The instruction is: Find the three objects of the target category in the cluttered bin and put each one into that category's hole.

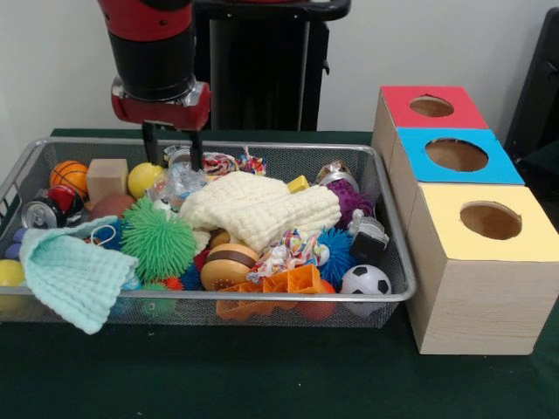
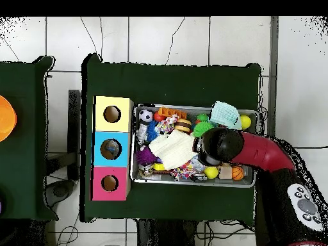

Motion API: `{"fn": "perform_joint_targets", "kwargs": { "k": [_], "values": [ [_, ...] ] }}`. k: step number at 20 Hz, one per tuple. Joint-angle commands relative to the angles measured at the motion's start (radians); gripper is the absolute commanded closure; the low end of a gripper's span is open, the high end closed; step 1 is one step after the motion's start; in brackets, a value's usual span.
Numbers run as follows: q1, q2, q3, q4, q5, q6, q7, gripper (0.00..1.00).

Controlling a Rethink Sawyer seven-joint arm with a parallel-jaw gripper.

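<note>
The bin (image 1: 175,298) of silver wire mesh is full of toys and cloths; it also shows in the overhead view (image 2: 192,184). My gripper (image 1: 174,162) hangs over the bin's far side, open, with its fingers apart above a clear plastic item beside a yellow ball (image 1: 144,179). It holds nothing. In the overhead view the arm (image 2: 221,144) hides the gripper. Three wooden boxes with holes stand beside the bin: red top (image 1: 432,106), blue top (image 1: 456,155), yellow top (image 1: 489,220).
In the bin lie a cream cloth (image 1: 262,209), a teal cloth (image 1: 70,275) over the rim, a green spiky ball (image 1: 157,237), a basketball (image 1: 69,176), a wooden block (image 1: 106,179), a soccer ball (image 1: 365,281), a burger toy (image 1: 229,266) and a rope toy (image 1: 231,163).
</note>
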Motion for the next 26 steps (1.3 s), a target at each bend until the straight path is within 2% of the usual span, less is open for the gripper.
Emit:
{"fn": "perform_joint_targets", "kwargs": {
  "k": [1,4,17,26],
  "values": [
    [0.024,-0.017,-0.021,0.159,0.029,-0.059,0.17,0.0],
    [0.033,-0.03,-0.032,0.19,0.032,-0.087,0.176,0.0],
    [0.041,0.035,-0.071,0.172,0.036,-0.221,0.185,0.0],
    [0.041,0.043,-0.083,0.186,0.045,-0.256,0.176,0.0]
  ]
}}
